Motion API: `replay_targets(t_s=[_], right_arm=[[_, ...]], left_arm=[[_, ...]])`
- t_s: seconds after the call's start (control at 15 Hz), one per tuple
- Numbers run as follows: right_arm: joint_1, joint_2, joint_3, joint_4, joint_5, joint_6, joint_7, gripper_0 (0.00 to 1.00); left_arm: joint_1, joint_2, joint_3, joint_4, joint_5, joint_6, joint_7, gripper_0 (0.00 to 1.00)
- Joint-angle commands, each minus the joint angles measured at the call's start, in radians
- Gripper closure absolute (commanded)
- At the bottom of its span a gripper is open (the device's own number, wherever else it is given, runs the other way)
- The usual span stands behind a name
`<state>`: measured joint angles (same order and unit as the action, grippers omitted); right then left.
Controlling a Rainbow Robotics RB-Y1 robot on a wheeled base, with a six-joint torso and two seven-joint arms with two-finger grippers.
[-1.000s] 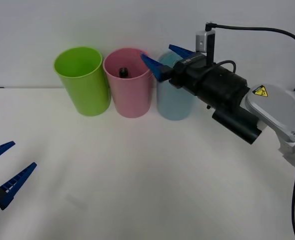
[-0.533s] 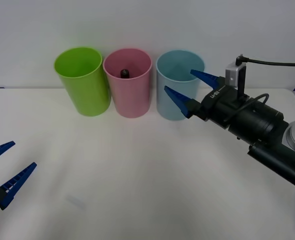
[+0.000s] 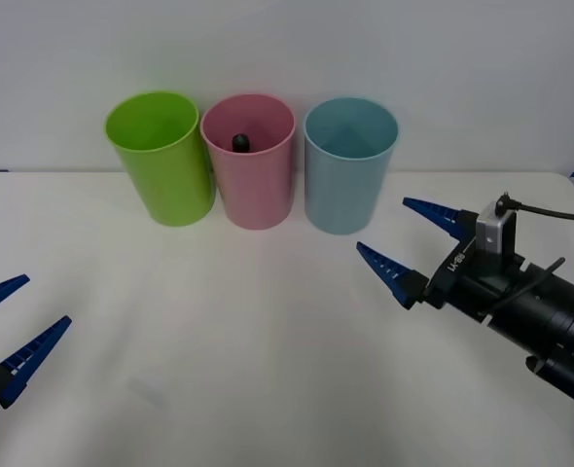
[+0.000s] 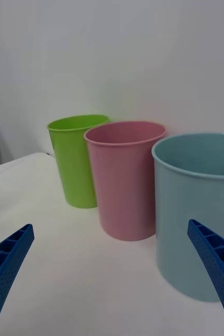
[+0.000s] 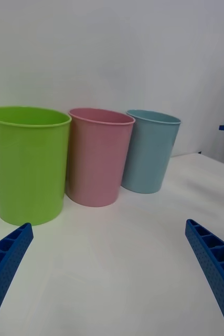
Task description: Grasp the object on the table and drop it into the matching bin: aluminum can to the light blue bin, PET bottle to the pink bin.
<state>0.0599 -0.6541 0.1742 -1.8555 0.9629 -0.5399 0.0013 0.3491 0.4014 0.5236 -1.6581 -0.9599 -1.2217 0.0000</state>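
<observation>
Front view first: my right end effector (image 3: pixel 404 245) hangs high over the white bench (image 3: pixel 268 370), in front of and to the right of the light blue bin (image 3: pixel 350 163), with its two blue fingers spread wide and nothing between them. My left end effector (image 3: pixel 10 336) sits at the near left corner of the bench, well apart from the bins, its fingers likewise parted and empty.

Three bins stand in a row at the far side of the bench: a lime green bin (image 3: pixel 161 156) on the left, the pink bin (image 3: pixel 249 161) in the middle, the light blue bin on the right. They stand upright, close beside one another. Inside the pink bin I can see the black cap of the PET bottle (image 3: pixel 240 142), resting against the far inner wall; the rest of it is hidden by the rim.

From my right wrist, the light blue bin (image 4: pixel 198 210) is nearest, the pink bin (image 4: pixel 125 178) next, the lime green bin (image 4: pixel 76 157) farthest. From my left wrist the order runs lime green bin (image 5: pixel 27 163), pink bin (image 5: pixel 97 155), light blue bin (image 5: pixel 149 149).
</observation>
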Motion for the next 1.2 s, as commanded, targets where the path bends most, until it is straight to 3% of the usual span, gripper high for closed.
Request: replay_targets(t_s=[0.07, 0.33, 0.8, 1.2], right_arm=[[0.092, 0.045, -0.061, 0.001, 0.007, -0.092, 0.032, 0.0], [0.21, 0.131, -0.17, 0.001, 0.057, -0.241, 0.059, 0.0], [0.357, 0.191, -0.308, 0.001, 0.057, -0.399, 0.089, 0.0], [0.4, 0.195, -0.334, 0.002, 0.057, -0.399, 0.088, 0.0]], left_arm=[[0.0, 0.0, 0.0, 0.0, 0.0, 0.0, 0.0, 0.0], [0.0, 0.0, 0.0, 0.0, 0.0, 0.0, 0.0, 0.0], [0.0, 0.0, 0.0, 0.0, 0.0, 0.0, 0.0, 0.0], [0.0, 0.0, 0.0, 0.0, 0.0, 0.0, 0.0, 0.0]])
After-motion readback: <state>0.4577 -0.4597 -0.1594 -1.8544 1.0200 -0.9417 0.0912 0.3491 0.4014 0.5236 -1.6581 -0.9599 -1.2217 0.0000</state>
